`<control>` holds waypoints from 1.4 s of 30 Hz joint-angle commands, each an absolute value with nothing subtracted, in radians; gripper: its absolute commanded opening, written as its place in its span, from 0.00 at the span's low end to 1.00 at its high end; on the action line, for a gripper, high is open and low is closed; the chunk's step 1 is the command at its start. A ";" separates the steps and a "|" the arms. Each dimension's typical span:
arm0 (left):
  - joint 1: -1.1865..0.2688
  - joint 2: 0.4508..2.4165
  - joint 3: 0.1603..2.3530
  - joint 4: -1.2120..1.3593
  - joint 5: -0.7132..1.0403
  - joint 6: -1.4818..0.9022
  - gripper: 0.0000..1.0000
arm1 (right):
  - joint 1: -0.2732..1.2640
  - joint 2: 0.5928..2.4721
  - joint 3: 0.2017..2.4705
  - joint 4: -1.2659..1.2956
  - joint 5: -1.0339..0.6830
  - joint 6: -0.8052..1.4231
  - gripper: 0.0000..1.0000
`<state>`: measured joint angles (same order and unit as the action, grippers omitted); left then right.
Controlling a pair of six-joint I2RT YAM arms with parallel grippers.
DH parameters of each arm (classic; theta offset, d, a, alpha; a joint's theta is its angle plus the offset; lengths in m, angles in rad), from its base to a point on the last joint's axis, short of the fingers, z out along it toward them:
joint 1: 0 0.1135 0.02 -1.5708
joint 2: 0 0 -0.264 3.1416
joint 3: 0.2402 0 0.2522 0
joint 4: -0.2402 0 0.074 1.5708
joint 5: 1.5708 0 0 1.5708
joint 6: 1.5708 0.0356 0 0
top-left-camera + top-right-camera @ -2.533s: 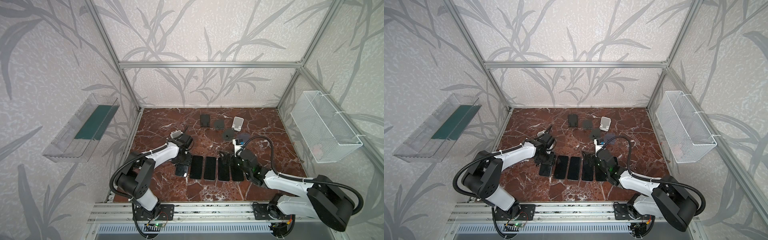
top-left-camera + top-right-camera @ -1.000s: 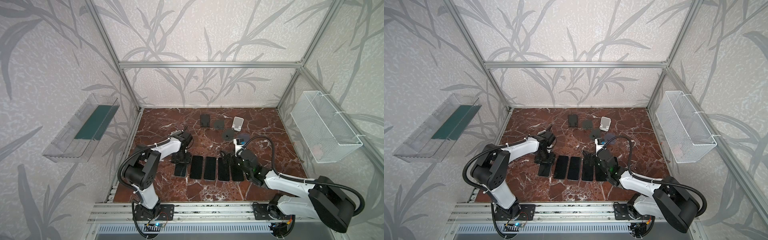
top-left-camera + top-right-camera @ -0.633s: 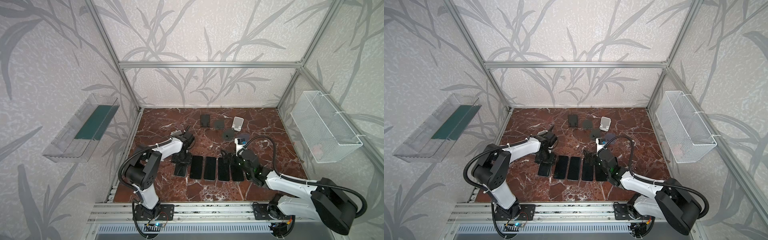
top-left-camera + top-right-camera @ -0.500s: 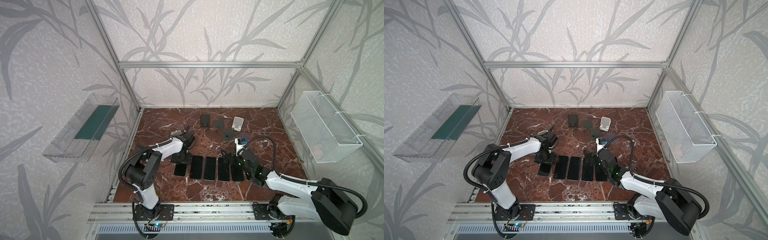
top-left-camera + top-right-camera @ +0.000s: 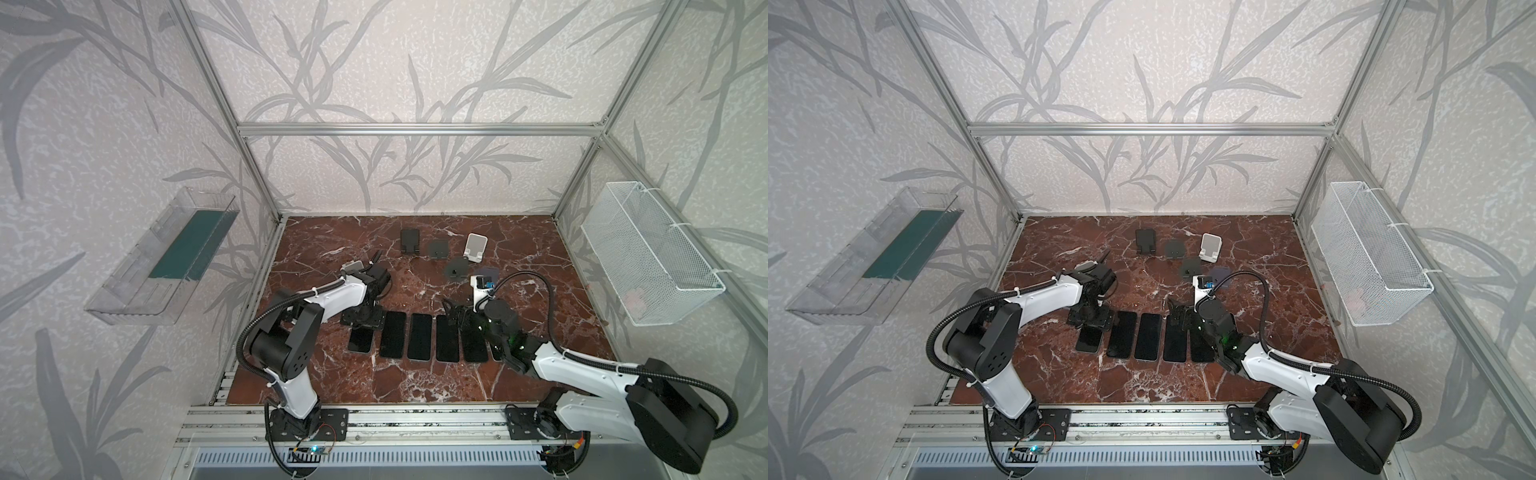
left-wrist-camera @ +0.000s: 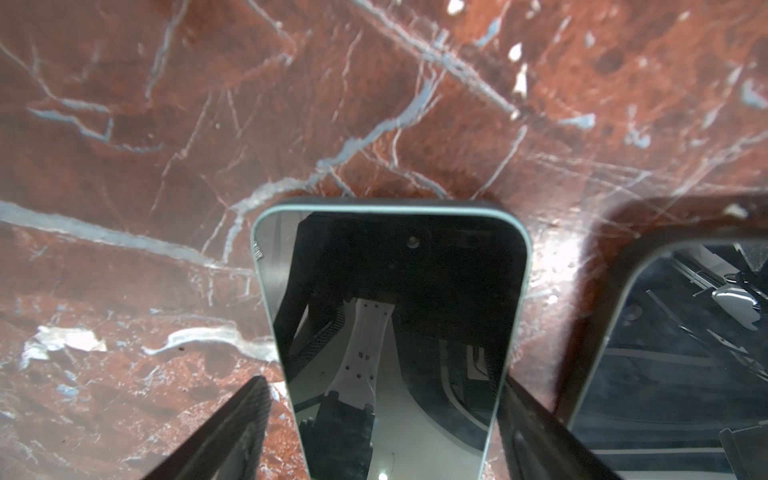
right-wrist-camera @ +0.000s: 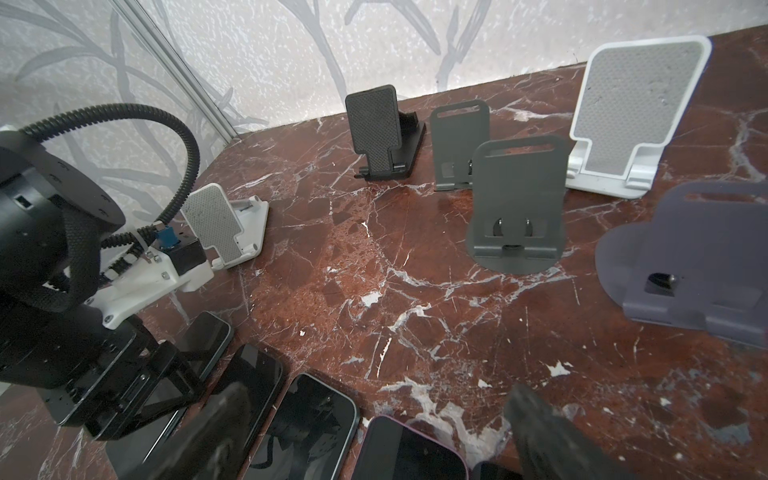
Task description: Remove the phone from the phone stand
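Left gripper [image 5: 361,326] fingers [image 6: 237,432] stand parted around the phone [image 6: 390,332], seemingly leaving it flat on the worktop [image 6: 166,124] beside the row [image 5: 419,343]; right gripper [image 5: 454,318] fingers [image 7: 540,432] gape empty

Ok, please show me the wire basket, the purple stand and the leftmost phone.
wire basket [image 5: 615,266], a top view, on its mesh wall.
purple stand [image 7: 715,232], right wrist view, on its back plate.
leftmost phone [image 6: 395,311], left wrist view, on its screen.

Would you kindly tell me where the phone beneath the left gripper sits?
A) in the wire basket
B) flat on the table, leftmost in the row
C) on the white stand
B: the phone lies flat on the table, at the left end of the row.
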<state>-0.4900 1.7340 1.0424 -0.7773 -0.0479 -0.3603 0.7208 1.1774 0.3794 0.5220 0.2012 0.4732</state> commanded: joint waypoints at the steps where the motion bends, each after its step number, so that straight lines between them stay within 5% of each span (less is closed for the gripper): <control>1: -0.494 1.651 1.031 -0.754 -0.039 -0.360 0.86 | 0.723 1.167 0.374 0.521 0.216 0.462 0.96; 15: -0.494 1.322 1.142 -0.794 0.030 -0.273 0.86 | 0.723 1.176 0.377 0.525 0.217 0.462 0.96; 18: -0.494 1.178 1.116 -0.694 -0.095 -0.322 0.99 | 0.723 1.178 0.376 0.526 0.219 0.466 0.96; 27: -0.496 0.758 0.684 -0.039 -0.479 -0.205 0.99 | 0.722 1.172 0.373 0.528 0.221 0.472 0.96; 34: -0.484 0.758 0.538 0.186 -0.960 -0.091 0.99 | 0.722 1.178 0.372 0.531 0.222 0.485 0.96; 42: -0.368 0.977 0.327 0.662 -0.926 0.003 0.99 | 0.723 1.181 0.370 0.532 0.229 0.488 0.96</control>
